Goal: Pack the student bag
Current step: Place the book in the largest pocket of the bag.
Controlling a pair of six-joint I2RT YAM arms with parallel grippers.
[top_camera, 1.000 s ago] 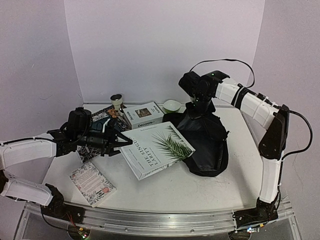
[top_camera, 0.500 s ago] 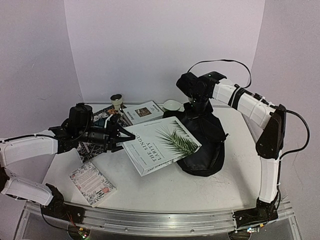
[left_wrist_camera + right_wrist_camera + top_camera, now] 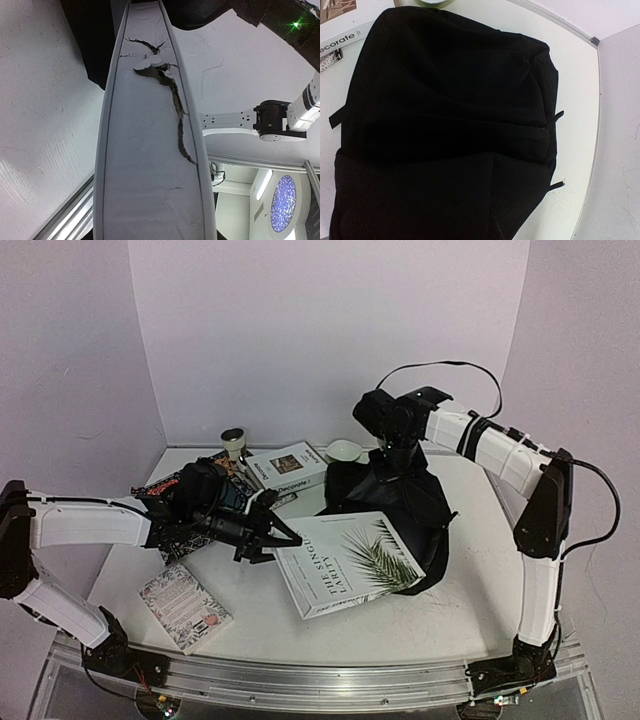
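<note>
- The bench (image 3: 420, 615) is a white tabletop. Most of the things on it are crowded toward its back and left.
- The student bag (image 3: 400, 495) sits right of centre toward the back. It is a black fabric heap drawn up into a peak at its top. In the right wrist view it fills the frame as dark cloth, and no open mouth can be made out there.
- The right arm (image 3: 500, 455) arches up from its base and over, with its wrist turned down onto that peak.
- The left arm (image 3: 90, 525) reaches low and nearly level across the bench toward the middle, forearm pointing at the bag.
- The palm-leaf book (image 3: 345, 565) is a large white hardback, tilted off the bench. Its long axis runs from the left gripper toward the bag. Its far end overlaps the bag's near lower side, though I cannot tell whether it touches.
- The left gripper (image 3: 268, 537) is clamped on the book's back left corner. The bag lies to its right and slightly beyond, so this arm carries the load while the other steadies the bag.
- The right gripper (image 3: 400, 450) is closed, and appears to be pinching the bag's top fabric.
- A "Decorate" book (image 3: 288, 468) lies behind the left gripper, and a small floral book (image 3: 183, 605) lies near the front left edge.
</note>
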